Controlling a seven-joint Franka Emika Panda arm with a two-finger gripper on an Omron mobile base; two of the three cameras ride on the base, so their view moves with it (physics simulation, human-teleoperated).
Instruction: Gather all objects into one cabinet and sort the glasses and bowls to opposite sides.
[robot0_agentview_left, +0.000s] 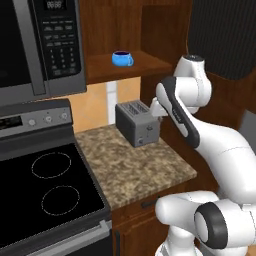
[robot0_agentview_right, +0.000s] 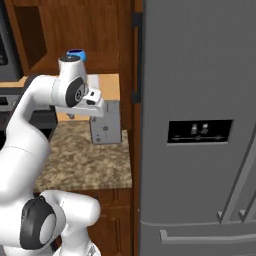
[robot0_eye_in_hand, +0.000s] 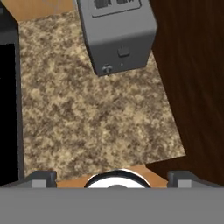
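A small bright blue mug (robot0_agentview_left: 122, 58), one of the glasses, stands on the bottom shelf of the open dark wooden cabinet (robot0_agentview_left: 150, 64). In the right base view the blue mug (robot0_agentview_right: 76, 52) peeks out behind my arm. The black bar handle (robot0_agentview_right: 135, 60) of the cabinet door runs upright beside the shelf. My gripper (robot0_eye_in_hand: 113, 176) is open and holds nothing. It hangs over the speckled counter (robot0_eye_in_hand: 87, 118), looking down, with the fingertips (robot0_eye_in_hand: 41, 177) set wide apart. The mug is well above and behind it. The bowls are out of view.
A grey toaster (robot0_agentview_left: 137, 122) sits at the back of the granite counter (robot0_agentview_left: 140, 170), just ahead of my hand. A black stove (robot0_agentview_left: 50, 185) and a microwave (robot0_agentview_left: 45, 45) are to the left. A grey fridge (robot0_agentview_right: 200, 125) walls off the right.
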